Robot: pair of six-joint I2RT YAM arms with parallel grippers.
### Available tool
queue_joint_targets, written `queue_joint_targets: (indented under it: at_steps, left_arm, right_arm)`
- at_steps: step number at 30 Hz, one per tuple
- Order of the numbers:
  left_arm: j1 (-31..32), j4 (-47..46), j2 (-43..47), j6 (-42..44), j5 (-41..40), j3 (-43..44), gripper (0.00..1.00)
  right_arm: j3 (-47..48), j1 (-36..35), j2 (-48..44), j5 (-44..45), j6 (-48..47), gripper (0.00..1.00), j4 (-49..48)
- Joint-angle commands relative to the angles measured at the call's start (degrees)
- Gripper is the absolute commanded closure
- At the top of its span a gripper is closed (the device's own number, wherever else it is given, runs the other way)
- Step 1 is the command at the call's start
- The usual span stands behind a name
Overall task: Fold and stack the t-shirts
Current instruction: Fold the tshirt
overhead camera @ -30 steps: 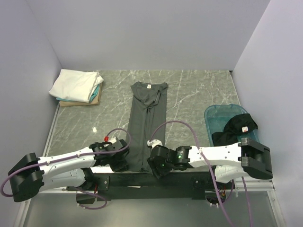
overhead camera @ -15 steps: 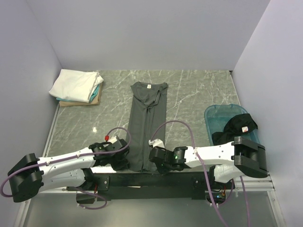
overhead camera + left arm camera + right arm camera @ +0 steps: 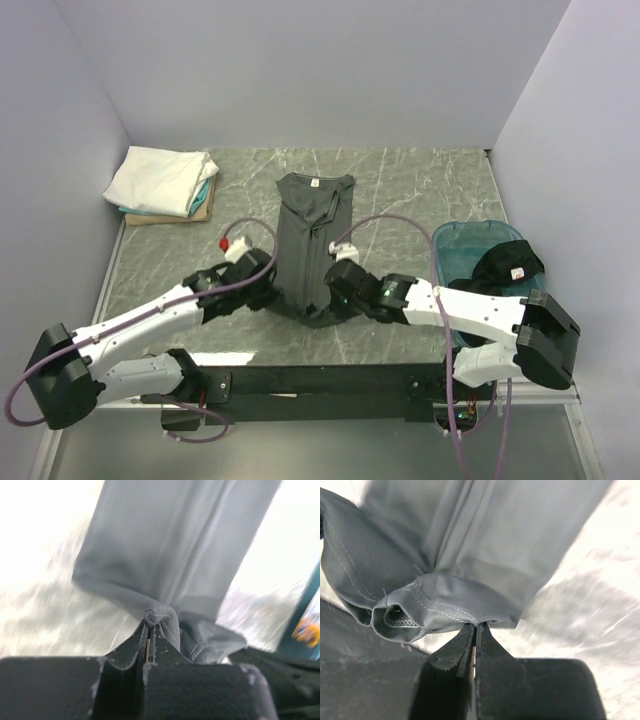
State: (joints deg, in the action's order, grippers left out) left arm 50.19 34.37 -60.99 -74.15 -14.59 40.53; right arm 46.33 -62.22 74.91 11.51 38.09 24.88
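top view: grey tee (image 3: 313,225) lies as a long strip left of the bin (image 3: 455,250), its near hem bunched between left gripper (image 3: 266,294) and right gripper (image 3: 336,292), whose fingertips are hidden there. only the wrist views show each pair of jaws clenched on a hem corner, table blurred. black tee (image 3: 505,268) sits in the bin; white tee (image 3: 158,178) lies folded far left of it.

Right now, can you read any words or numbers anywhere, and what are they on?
White neck label on the grey t-shirt: too small to read.
White tag on the black t-shirt in the teal bin: too small to read.
No other words, numbers or signs show in any view.
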Motion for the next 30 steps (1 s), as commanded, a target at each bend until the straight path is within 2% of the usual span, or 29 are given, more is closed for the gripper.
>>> queue_joint_targets:
  at_steps: [1,11,21,30]
  left_arm:
    - [-5.27,-6.67,-3.85,7.60,-1.85,6.03,0.99]
    - [-15.38,-12.39,-19.07,17.80,3.42,18.70,0.99]
    - [-21.01,-12.13,-33.74,21.85,8.26,29.68,0.99]
    - [-23.65,-11.35,-43.23,24.23,11.16,36.62,0.99]
  right_arm:
    - [4.99,4.45,-0.39,2.55,-5.29,1.00,-1.94]
    - [14.74,15.36,8.13,-0.69,-12.16,1.00,-4.14]
    - [22.31,23.19,17.71,-6.58,-15.41,1.00,-5.99]
    - [27.76,28.11,25.45,-9.13,-15.32,1.00,-6.52]
